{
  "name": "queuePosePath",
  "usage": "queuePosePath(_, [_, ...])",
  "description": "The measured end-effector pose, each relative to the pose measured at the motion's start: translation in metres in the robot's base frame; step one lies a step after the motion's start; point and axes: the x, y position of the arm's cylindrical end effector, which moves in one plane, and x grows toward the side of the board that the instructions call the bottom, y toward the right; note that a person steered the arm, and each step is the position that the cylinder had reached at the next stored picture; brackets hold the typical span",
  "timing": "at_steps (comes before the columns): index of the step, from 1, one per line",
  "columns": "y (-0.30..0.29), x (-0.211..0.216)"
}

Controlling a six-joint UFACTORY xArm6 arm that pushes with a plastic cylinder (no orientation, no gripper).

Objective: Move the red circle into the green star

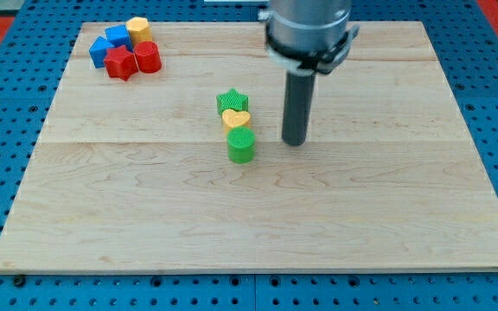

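The red circle lies at the view's top left, touching a red star. The green star lies near the board's middle, at the top of a short column with a yellow heart below it and a green circle below that. My tip rests on the board to the right of this column, level with the green circle and apart from it. The tip is far to the right of and below the red circle.
Two blue blocks and a yellow block crowd the top-left cluster with the red pieces. The wooden board sits on a blue pegboard. The arm's grey body hangs over the board's top middle.
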Motion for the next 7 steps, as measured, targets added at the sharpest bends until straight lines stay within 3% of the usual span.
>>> queuePosePath(2, [0.009, -0.137])
queuePosePath(3, [0.007, -0.181])
queuePosePath(4, [-0.019, -0.201])
queuePosePath(7, [-0.082, -0.202])
